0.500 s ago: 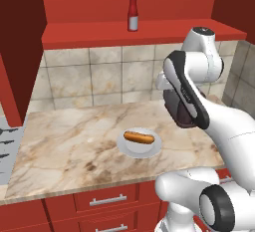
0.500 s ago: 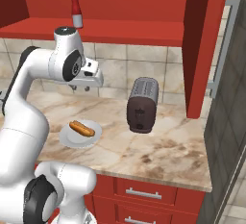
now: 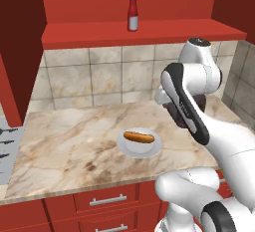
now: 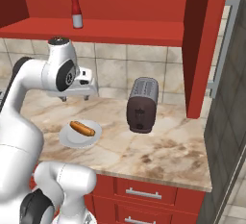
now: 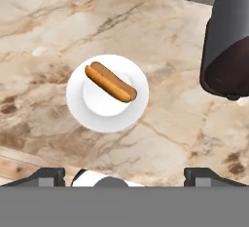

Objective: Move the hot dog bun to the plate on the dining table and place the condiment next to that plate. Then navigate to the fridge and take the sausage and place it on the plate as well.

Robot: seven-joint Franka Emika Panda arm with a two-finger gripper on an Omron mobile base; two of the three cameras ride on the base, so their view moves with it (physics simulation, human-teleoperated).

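The orange-tan hot dog bun (image 3: 139,137) (image 4: 82,128) (image 5: 110,81) lies on a small white plate (image 3: 124,149) (image 4: 67,139) (image 5: 82,109) on the marble counter. My gripper (image 4: 74,98) (image 5: 125,175) hangs open well above the counter, just behind and over the bun, with nothing between its fingers. The red condiment (image 3: 132,13) (image 4: 76,11) bottle stands upright on the red shelf above the tiled wall. The yellow-rimmed plate, the dining table and the sausage are out of view.
A dark toaster (image 4: 142,104) (image 5: 228,46) stands on the counter right of the white plate. A red cabinet side (image 4: 204,45) closes the counter's right end, with the grey fridge (image 4: 230,98) beyond it. Red drawers (image 3: 107,200) run below the counter edge.
My arm has sunk a little, bringing the hand lower over the counter. The bun, the white plate and the condiment have not moved.
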